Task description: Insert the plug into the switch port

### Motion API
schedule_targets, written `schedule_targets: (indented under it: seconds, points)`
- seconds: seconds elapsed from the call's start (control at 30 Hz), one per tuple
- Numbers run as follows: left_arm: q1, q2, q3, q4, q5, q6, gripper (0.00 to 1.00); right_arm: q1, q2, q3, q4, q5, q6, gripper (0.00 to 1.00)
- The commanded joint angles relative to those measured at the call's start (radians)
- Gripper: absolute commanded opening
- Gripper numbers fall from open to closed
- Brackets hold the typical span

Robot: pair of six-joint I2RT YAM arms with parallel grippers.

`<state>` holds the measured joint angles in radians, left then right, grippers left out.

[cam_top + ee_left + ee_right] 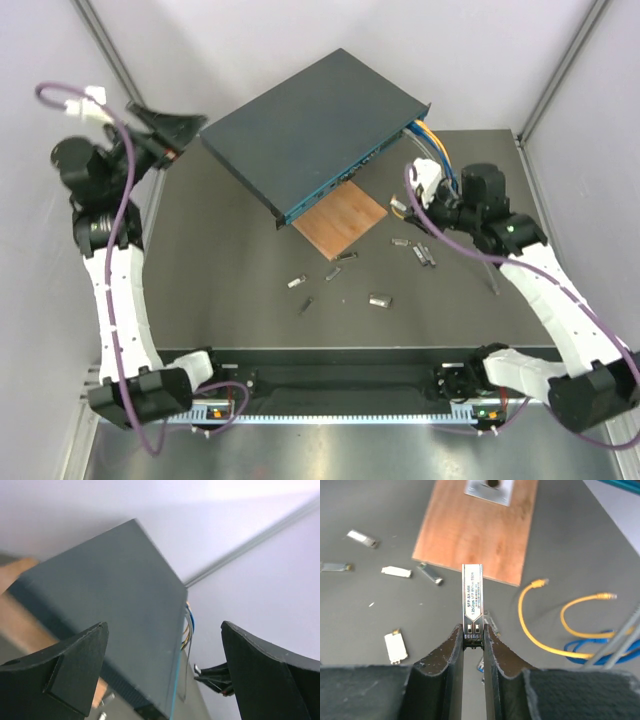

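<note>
Your switch [310, 125] sits at the table's 12 o'clock with yellow and blue cables [428, 135] trailing from its 3 o'clock end. At its 4 o'clock, your right gripper [473, 636] pinches the plug [472, 595] by its tail, with the plug pointing straight out ahead. Your left gripper [164, 626] hangs wide open and empty at the switch's 9 o'clock corner.

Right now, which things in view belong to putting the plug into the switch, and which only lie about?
For the job: switch; plug, gripped by the right gripper; left gripper, open near the switch.
Lying about: loose modules on the table; wooden board by the switch's socket face; yellow cables; blue cable.
</note>
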<state>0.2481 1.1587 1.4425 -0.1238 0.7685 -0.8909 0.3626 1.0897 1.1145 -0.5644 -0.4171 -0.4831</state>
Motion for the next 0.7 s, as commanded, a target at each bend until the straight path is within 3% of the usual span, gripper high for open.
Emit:
schedule_targets:
  seconds: [0.0, 0.17, 0.33, 0.67]
  points:
    - [0.132, -0.060, -0.167, 0.116, 0.093, -0.225, 0.99, -0.051, 0.058, 0.109, 0.028, -0.031, 0.066, 0.00]
    - [0.145, -0.128, -0.388, 0.159, 0.091, -0.241, 0.99, -0.073, 0.180, 0.244, -0.017, 0.031, 0.074, 0.00]
    - [0.135, -0.119, -0.545, 0.353, 0.095, -0.368, 0.99, -0.073, 0.268, 0.349, -0.038, 0.044, 0.084, 0.00]
    - [-0.053, 0.002, -0.565, 0.484, 0.023, -0.336, 0.96, -0.073, 0.375, 0.446, -0.029, 0.041, 0.112, 0.00]
